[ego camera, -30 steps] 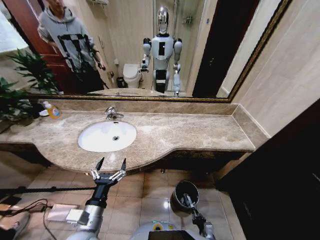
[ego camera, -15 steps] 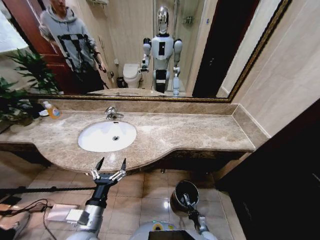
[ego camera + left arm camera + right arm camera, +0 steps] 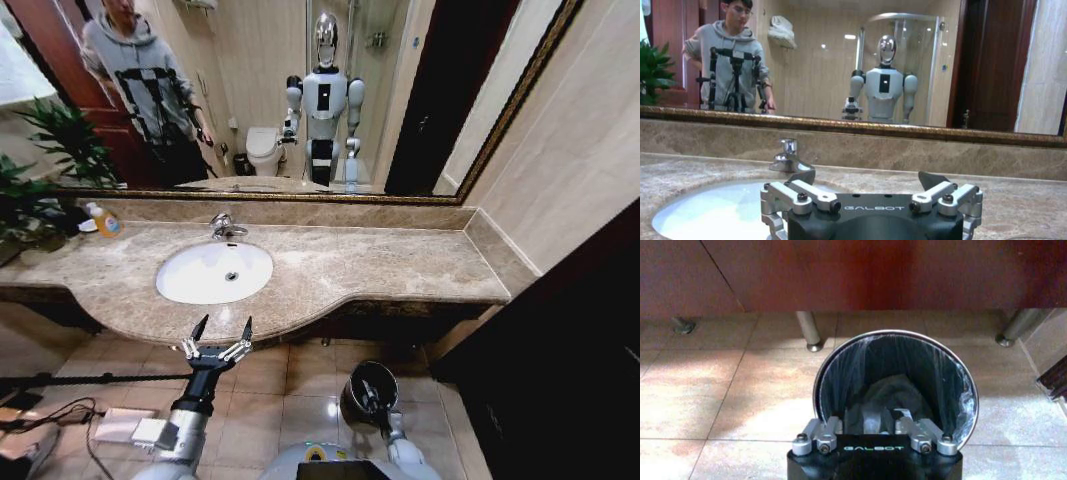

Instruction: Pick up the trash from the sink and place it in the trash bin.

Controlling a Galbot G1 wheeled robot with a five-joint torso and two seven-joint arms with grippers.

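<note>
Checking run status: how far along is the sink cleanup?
Looks nearly done: the sink basin appears bare, no trash visible. Right pincer is at the trash bin's mouth, just starting to let go of the trash. Left pincer hovers open in front of the counter. Nothing visible left to pick.

Head view: high, looking down on the sink (image 3: pixel 214 272). Left wrist view: low, near, facing that sink (image 3: pixel 713 212). Right wrist view: close above the trash bin (image 3: pixel 960 390).

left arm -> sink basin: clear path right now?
Probably yes. The left gripper hangs open at the counter's front edge, facing the sink; nothing stands between them, and the faucet sits behind the basin.
</note>
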